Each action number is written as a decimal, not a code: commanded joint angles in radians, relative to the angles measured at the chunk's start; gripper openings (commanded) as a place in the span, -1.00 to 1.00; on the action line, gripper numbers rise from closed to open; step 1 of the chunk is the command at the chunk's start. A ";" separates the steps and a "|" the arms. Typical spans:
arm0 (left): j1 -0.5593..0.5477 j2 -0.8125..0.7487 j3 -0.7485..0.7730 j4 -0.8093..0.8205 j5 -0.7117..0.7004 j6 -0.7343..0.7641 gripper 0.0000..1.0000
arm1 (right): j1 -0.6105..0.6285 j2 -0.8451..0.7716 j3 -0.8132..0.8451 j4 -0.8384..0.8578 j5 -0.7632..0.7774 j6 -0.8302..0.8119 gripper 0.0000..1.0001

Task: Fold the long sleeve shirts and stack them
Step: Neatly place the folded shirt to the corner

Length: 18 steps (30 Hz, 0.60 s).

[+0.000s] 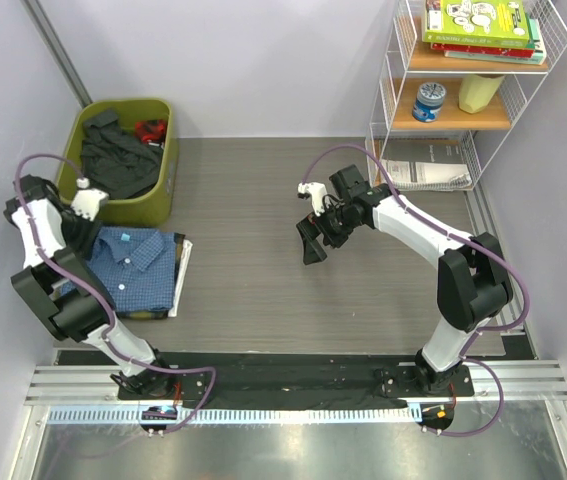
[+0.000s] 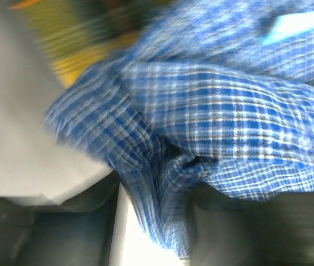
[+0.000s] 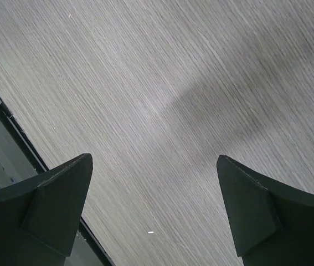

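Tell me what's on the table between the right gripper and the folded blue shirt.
Nothing: in the top view only bare table separates the right gripper, jaws open, from the blue shirt.

Grey wood-grain table (image 1: 253,260): olive bin (image 1: 160,205) at ten o'clock, folded blue shirt (image 1: 133,265) at nine, wire shelf (image 1: 393,150) at two.
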 commanded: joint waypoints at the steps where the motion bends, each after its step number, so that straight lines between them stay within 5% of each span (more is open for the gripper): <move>1: 0.077 -0.015 0.110 0.087 0.032 -0.130 0.26 | 0.000 -0.057 0.011 -0.005 -0.004 -0.008 0.99; 8: 0.110 -0.114 0.085 0.039 0.061 -0.192 0.41 | -0.004 -0.107 0.017 -0.046 0.027 -0.015 0.99; 18: 0.100 -0.164 0.009 -0.083 0.156 -0.209 -0.57 | -0.027 -0.205 -0.039 -0.072 0.031 -0.015 1.00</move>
